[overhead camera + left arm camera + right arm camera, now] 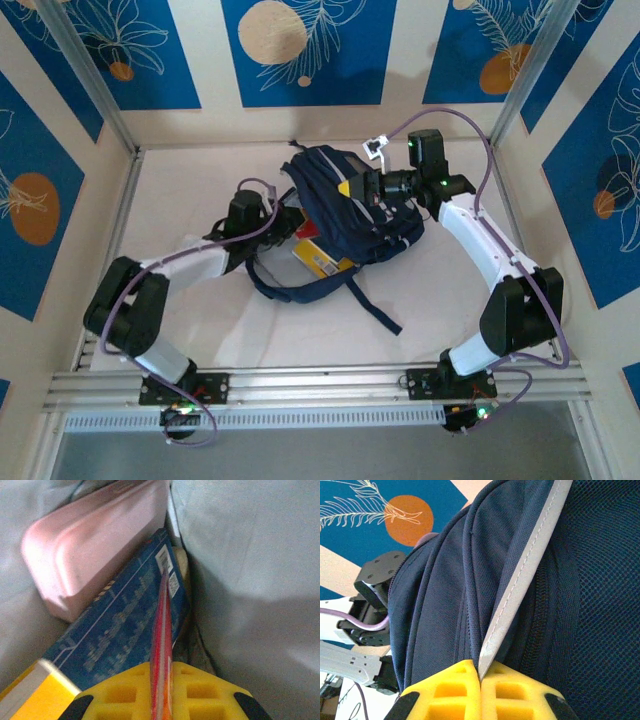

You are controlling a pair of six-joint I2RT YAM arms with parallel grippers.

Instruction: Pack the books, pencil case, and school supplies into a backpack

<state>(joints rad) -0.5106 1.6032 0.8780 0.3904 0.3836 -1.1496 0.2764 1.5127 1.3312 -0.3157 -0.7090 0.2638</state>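
Inside the backpack (340, 205), the left gripper (162, 692) pinches a thin red packet (161, 625) edge-on.
It is probably light and bendy, best gripped near one edge. Beyond it lie a stiff navy book (120, 635) and a pink case (95, 545), and the right gripper (480, 692) is clamped on the backpack's soft pale stripe (520, 590).

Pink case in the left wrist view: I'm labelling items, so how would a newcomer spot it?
Look inside the backpack, between its grey lining walls. Upper left, beside the navy book, lies the pink case: the only rounded, unprinted thing there.
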